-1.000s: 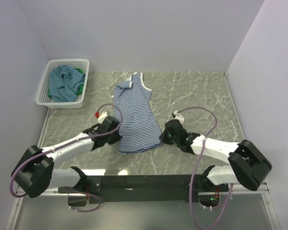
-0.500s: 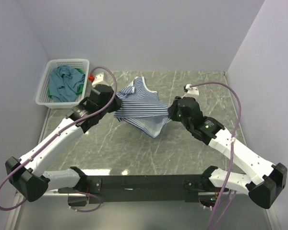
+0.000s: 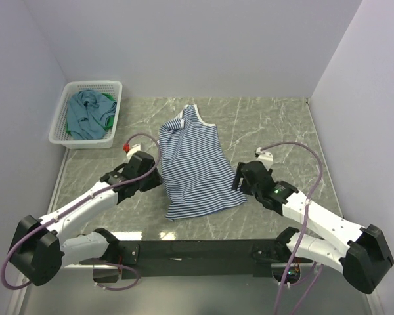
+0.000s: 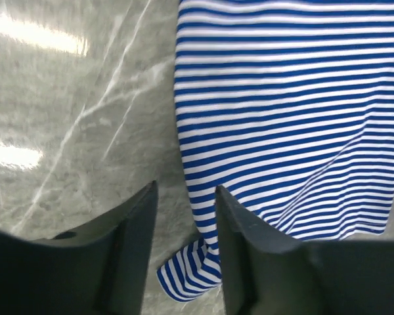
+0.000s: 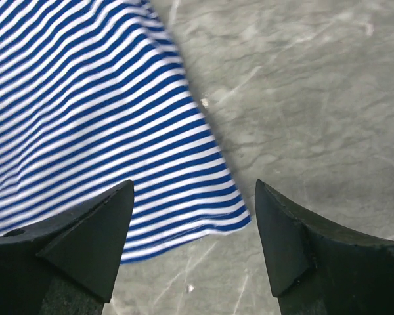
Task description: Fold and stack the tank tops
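Striped tank top (image 3: pixel 196 167) is lying spread out near the middle of the grey-green marbled bench (image 3: pixel 282 125), with its straps pointing to 12 o'clock and its hem to 6 o'clock in the top view. The strap area at its 11 o'clock corner is sitting rumpled.

The white lattice basket (image 3: pixel 60 131) is standing well apart at 10 o'clock from the striped top, against the left wall. It is holding the teal-blue tank top (image 3: pixel 88 111), bunched up. Only a sliver of the green tank top (image 3: pixel 68 126) is peeking out under it, too little to make out its shape.

The left pincer (image 3: pixel 155 180) is sitting just beside the cloth's 9 o'clock edge, low over the bench. In its wrist view its jaws are standing slightly apart and released, and the curled hem corner of the striped cloth (image 4: pixel 282 98) is lying below the gap, partly hidden by one finger. The right pincer (image 3: pixel 238 178) is waiting at the cloth's 3 o'clock edge. Its jaws are gaping wide with nothing in them, above the other hem corner (image 5: pixel 85 98).
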Motion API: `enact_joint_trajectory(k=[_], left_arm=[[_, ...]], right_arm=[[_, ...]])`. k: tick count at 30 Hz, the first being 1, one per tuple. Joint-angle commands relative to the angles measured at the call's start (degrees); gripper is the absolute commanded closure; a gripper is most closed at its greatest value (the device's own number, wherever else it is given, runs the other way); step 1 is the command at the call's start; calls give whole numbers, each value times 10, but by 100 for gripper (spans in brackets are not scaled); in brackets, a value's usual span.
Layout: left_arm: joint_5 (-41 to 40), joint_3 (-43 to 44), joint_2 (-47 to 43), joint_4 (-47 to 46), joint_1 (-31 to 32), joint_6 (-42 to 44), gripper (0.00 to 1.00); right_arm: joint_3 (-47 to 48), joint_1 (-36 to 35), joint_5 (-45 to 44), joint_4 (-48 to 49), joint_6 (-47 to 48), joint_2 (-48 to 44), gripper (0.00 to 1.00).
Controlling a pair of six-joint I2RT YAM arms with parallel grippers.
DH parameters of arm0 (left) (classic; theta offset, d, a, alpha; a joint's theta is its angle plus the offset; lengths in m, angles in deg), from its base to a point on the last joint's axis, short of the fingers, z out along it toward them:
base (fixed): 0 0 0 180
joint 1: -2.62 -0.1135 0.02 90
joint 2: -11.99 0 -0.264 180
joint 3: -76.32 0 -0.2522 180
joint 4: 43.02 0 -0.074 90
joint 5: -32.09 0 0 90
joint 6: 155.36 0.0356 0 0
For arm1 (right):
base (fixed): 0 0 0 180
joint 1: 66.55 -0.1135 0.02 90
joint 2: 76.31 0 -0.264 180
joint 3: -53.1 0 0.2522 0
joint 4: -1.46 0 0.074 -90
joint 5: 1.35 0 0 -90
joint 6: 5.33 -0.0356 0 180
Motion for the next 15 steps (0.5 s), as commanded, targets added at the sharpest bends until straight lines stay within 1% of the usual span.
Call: enact_joint_trajectory(k=[1,4,5,6,7,8,9,11,13,15], left_arm=[[23,-46,-5,-54,-4,-39,56],[47,-82,4,-91,-4,-53,64],[58,-90,7,-103,-4,-54,65],[70,-104,11,-123,-3,-56,69],[86,-111,16,-130,-3,-58,70],[91,-117,15,-135,-1,-62,69],[100,-132,12,-142,4,-64,63],[117,-150,-11,-165,16,-74,57],[129,-173,-30,-183,23,-84,56],[139,-181,-34,-179,39,-95,58]], right_arm=[[-36,31,-19,34,-34,-11,20],[-63,68,1,58,-38,-8,20],[-61,74,14,54,-38,-7,24],[-62,76,19,56,-41,-9,25],[-67,80,28,59,-42,-10,25],[-70,81,39,64,-43,-8,27],[-73,82,57,67,-46,-7,28],[-80,83,72,63,-52,-2,31],[-89,82,92,68,-59,-7,31],[-99,81,102,67,-67,-10,33]])
